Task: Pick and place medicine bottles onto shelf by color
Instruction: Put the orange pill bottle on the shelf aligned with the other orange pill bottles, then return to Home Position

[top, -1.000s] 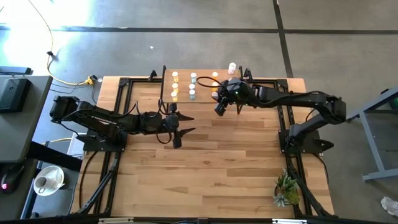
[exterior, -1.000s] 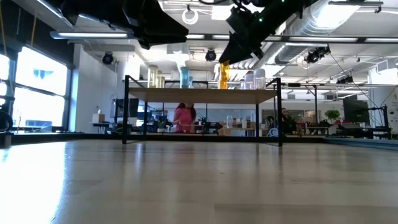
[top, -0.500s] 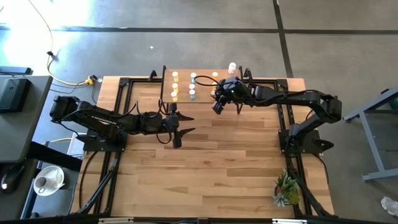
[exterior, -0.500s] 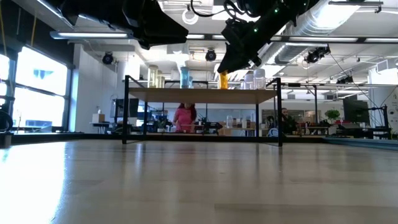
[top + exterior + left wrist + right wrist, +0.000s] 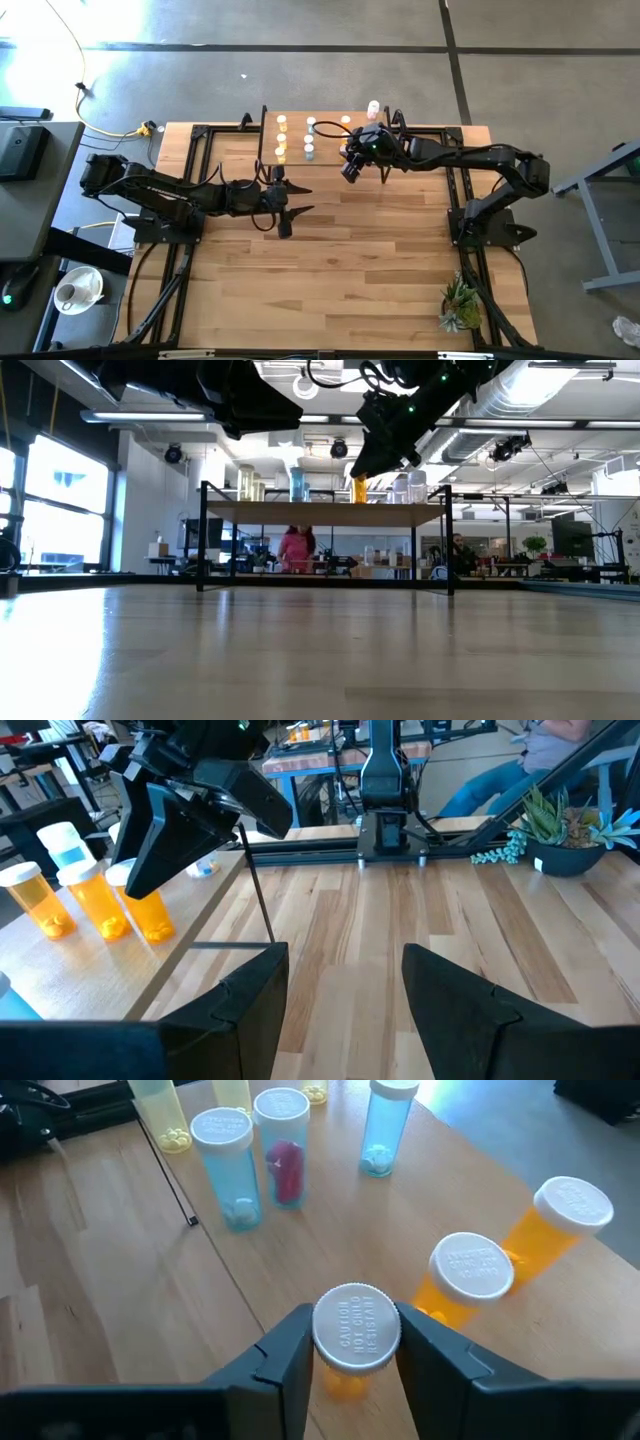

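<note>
High view: overhead, straight down, far; covers whole table (image 5: 330,250), both arms, shelf (image 5: 315,140) at far edge.
Low view: table-top height, level, facing across table toward shelf (image 5: 325,510) and room behind; arms enter from above.
Left wrist view: low over table, looks across at right arm's base, shelf corner (image 5: 110,960) close.
Right wrist view: close, angled down onto shelf top (image 5: 420,1220).
Shelf shared by all 4 views.
</note>
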Motion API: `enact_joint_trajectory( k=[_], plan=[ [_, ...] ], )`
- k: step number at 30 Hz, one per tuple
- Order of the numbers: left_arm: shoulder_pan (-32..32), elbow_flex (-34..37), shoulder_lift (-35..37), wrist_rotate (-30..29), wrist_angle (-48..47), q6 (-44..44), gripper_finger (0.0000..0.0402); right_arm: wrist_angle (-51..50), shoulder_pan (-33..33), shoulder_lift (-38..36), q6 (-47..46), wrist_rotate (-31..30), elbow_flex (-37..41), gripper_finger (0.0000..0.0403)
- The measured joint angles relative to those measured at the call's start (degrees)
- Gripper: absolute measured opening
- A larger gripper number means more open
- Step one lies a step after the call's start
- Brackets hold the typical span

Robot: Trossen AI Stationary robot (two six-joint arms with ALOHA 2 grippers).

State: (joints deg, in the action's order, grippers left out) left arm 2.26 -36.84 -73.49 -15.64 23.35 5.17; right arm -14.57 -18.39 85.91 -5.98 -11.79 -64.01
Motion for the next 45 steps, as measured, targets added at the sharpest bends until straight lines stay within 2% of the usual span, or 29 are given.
enact_joint_trajectory(
  k=[7, 16, 23, 27, 34, 37, 42, 45],
  plan=[
    [0.0, 0.0, 0.0, 0.0, 0.0, 0.0, 0.0186, -0.4, 0.0, 0.2, 0.0, -0.1, -0.4, 0.0166],
    [0.0, 0.0, 0.2, 0.0, -1.8, 0.0, 0.0186, -4.8, 0.0, 0.1, 1.1, -0.1, -5.0, 0.0173],
    [-1.5, 0.0, 6.9, 2.6, -11.5, -2.0, 0.0186, -18.2, 2.4, 0.0, 1.3, 1.6, -12.7, 0.0174],
    [-3.0, 1.9, 12.7, 5.8, -14.0, -3.8, 0.0186, -21.0, 6.2, -1.5, 3.5, 2.0, -13.4, 0.0174],
    [-5.9, 11.2, 21.0, 6.6, -8.2, -8.6, 0.0186, -19.8, 13.8, -8.9, 2.1, 1.8, -5.0, 0.0174],
    [-7.2, 15.9, 23.4, 6.6, -4.7, -10.8, 0.0186, -16.2, 17.0, -13.7, -0.5, 1.5, 1.8, 0.0174],
    [-8.5, 23.2, 27.5, 6.6, 2.2, -12.5, 0.0186, -7.6, 22.5, -22.7, -4.9, -3.4, 13.7, 0.0174],
    [-8.4, 26.2, 30.3, 6.6, 3.9, -12.5, 0.0186, -2.2, 25.6, -28.1, -5.7, -4.4, 20.5, 0.0174]
  ],
)
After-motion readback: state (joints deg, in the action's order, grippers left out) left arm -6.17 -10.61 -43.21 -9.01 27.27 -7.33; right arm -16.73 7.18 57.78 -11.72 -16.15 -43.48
